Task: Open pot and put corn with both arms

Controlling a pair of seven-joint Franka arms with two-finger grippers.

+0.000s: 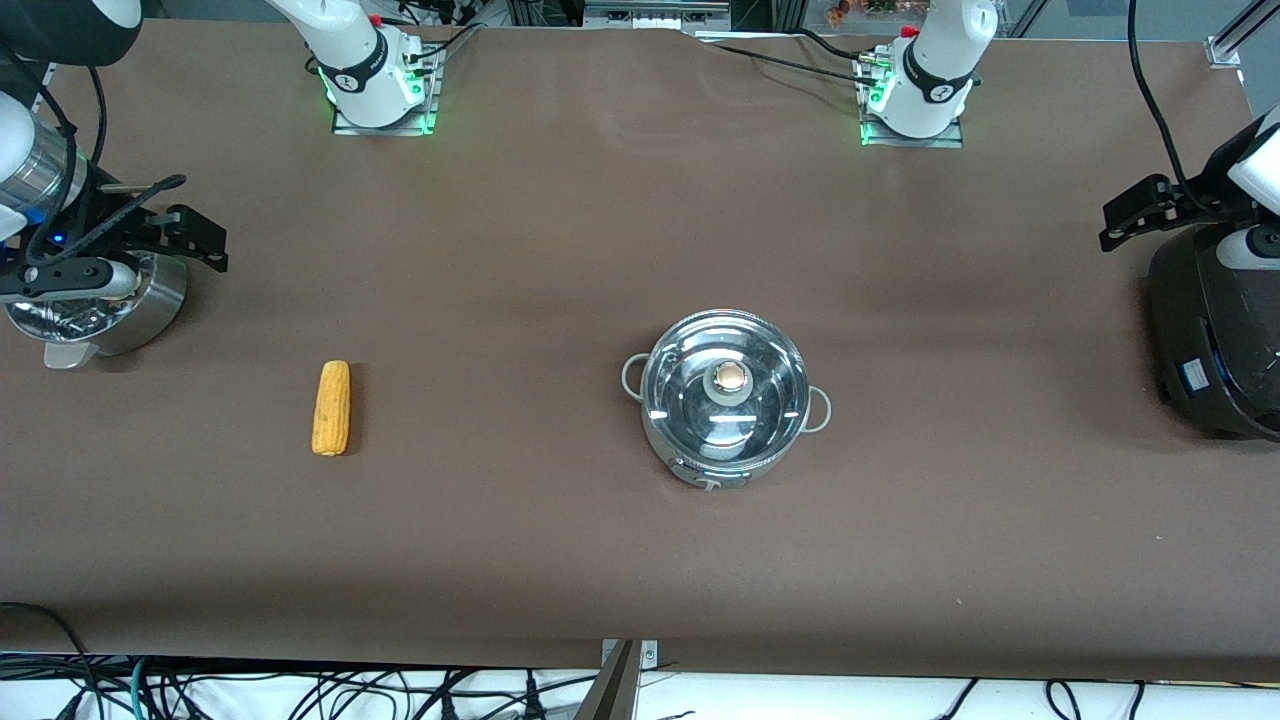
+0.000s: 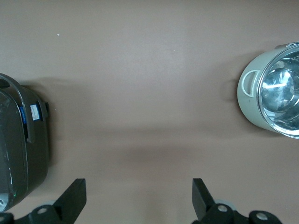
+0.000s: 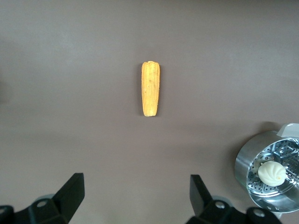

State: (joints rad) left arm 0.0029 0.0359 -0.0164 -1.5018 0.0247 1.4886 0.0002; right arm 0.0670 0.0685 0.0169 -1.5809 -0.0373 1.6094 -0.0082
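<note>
So the pot (image 1: pixel 727 410) sits about mid-table with its glass lid (image 1: pixel 727 392) on, knob (image 1: pixel 730 377) dead centre. The corn (image 1: pixel 332 408) lies flat at the pot's 9 o'clock in the front view, well apart from it, toward the right arm's end.

Right gripper (image 3: pixel 135 196) hangs over the steamer pot (image 1: pixel 100 305) (white bun (image 3: pixel 271 173) inside), fingers spread wide with nothing in them. Left gripper (image 2: pixel 139 198) hovers by the black cooker (image 1: pixel 1215 340) at the pot's 3 o'clock, also wide open and holding nothing.
</note>
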